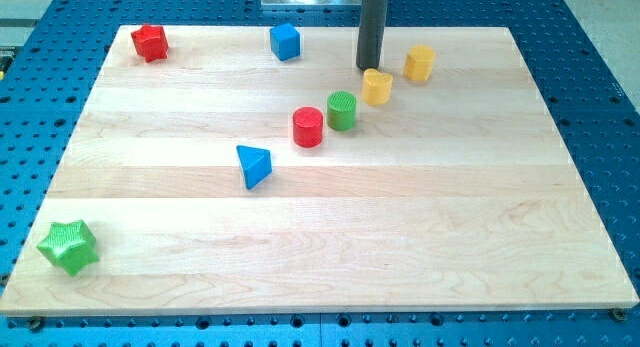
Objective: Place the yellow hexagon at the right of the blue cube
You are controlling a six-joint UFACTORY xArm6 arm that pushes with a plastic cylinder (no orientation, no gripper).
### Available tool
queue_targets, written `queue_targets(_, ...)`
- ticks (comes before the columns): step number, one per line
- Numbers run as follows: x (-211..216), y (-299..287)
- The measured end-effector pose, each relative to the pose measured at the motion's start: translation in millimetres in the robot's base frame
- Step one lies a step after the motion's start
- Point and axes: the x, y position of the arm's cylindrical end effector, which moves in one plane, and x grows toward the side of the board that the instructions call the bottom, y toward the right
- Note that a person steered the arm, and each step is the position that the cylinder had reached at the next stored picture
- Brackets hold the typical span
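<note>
Yellow hexagon (420, 62) is seen near the view's top, right of centre, on the wooden board (330, 247). It stands upright and apart from its neighbours. Blue cube (285, 41) is placed well to the view's left of it, close to the board's top edge; the rod stands between the 2.

A 2nd yellow block (377, 87), shape not clearly made out, is found just below and left of the hexagon, near but not touching it. My tip (369, 67) is set down just beside this 2nd yellow block, at its upper left; whether contact is made cannot be told. The tip sits left of the hexagon and right of the blue cube. No pincer is carried by the arm: only the straight dark rod is seen, so no jaw opening can be told.

A diagonal row is formed running down and left from the 2nd yellow block: green cylinder (342, 110), then red cylinder (308, 126), the 2 near each other with a slim gap. Blue triangular block (254, 166) is set further down and left, apart from the row.

Red star-like block (150, 42) is noted at the board's top left corner. Green star-like block (68, 246) is noted at the bottom left corner. The board is laid on a blue perforated table (600, 107).
</note>
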Motion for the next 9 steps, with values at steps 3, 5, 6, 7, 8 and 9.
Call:
queue_targets(3, 2, 36)
queue_targets(5, -2, 63)
queue_targets(6, -18, 93)
queue_targets(7, 5, 77)
queue_targets(8, 4, 84)
queue_targets(9, 35, 98)
